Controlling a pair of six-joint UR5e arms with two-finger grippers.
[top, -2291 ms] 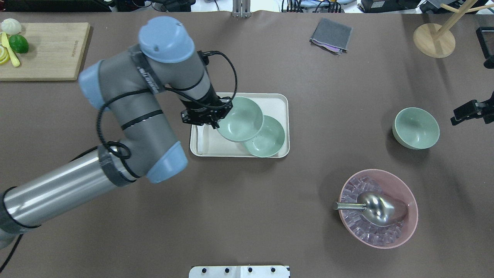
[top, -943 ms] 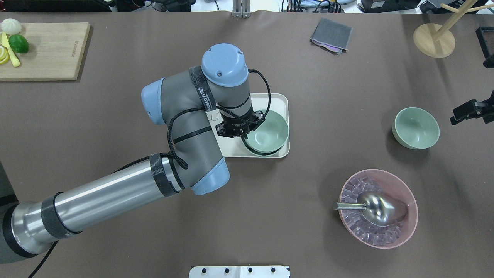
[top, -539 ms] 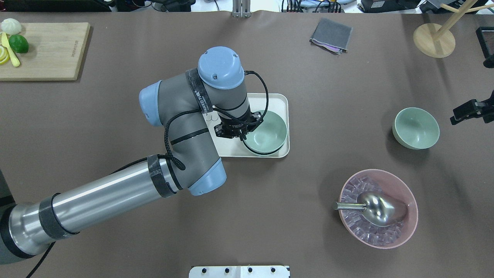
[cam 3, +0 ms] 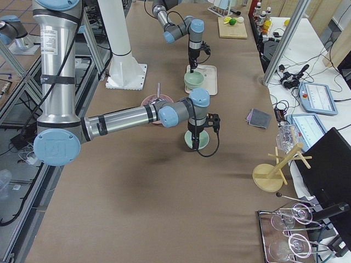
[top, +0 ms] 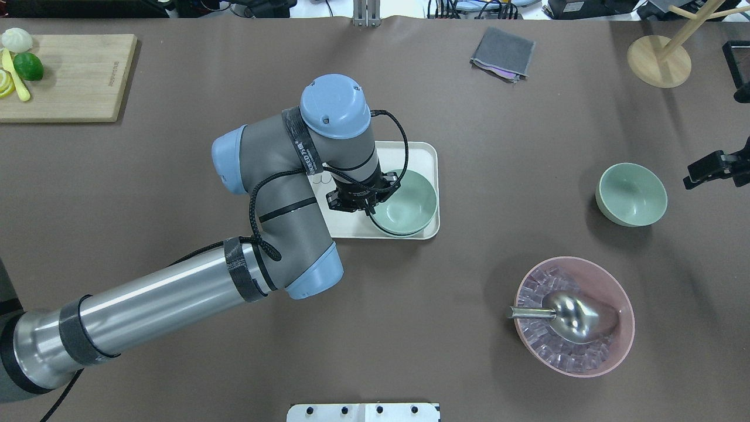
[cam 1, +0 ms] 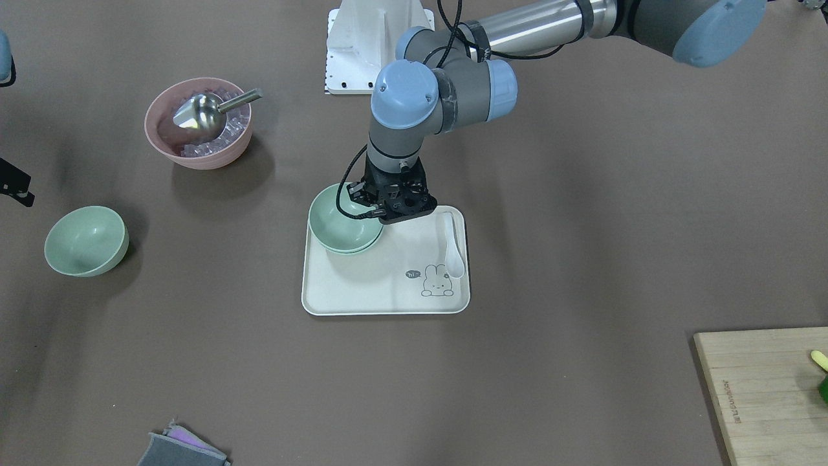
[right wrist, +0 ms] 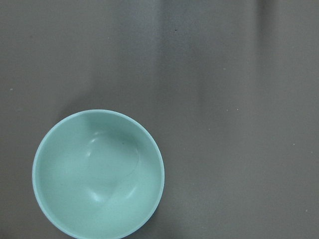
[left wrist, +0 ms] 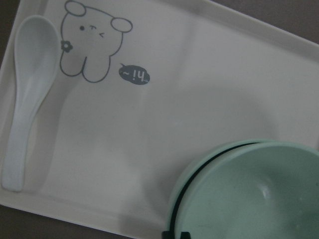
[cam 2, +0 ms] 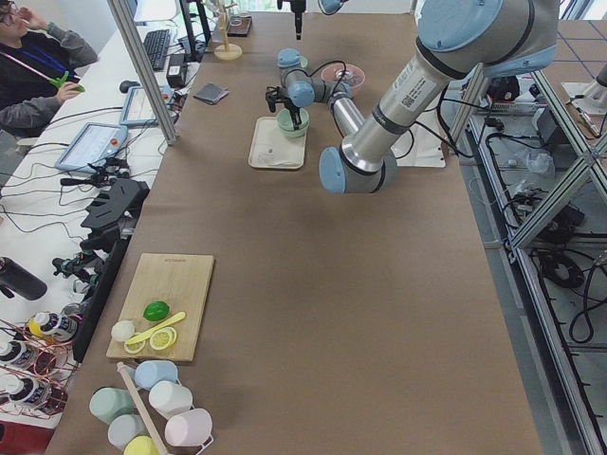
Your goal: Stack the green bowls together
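Observation:
Two green bowls are nested on the cream tray (top: 410,153). My left gripper (top: 374,208) is shut on the rim of the upper green bowl (top: 405,201), which sits inside the lower one with a thin dark gap between the rims. The stack also shows in the front view (cam 1: 339,220) and in the left wrist view (left wrist: 249,194). The third green bowl (top: 631,194) stands alone on the table at the right and fills the lower left of the right wrist view (right wrist: 98,174). My right gripper (top: 703,172) hovers beside it at the view's edge; I cannot tell whether it is open or shut.
A white spoon (cam 1: 453,249) lies on the tray. A pink bowl (top: 574,316) with ice cubes and a metal scoop stands at the front right. A cutting board (top: 70,76) with fruit, a grey cloth (top: 503,54) and a wooden stand (top: 659,58) lie along the far side.
My left gripper carried its green bowl rightwards across the tray and lowered it into the other green bowl. The right arm and the third bowl have not moved.

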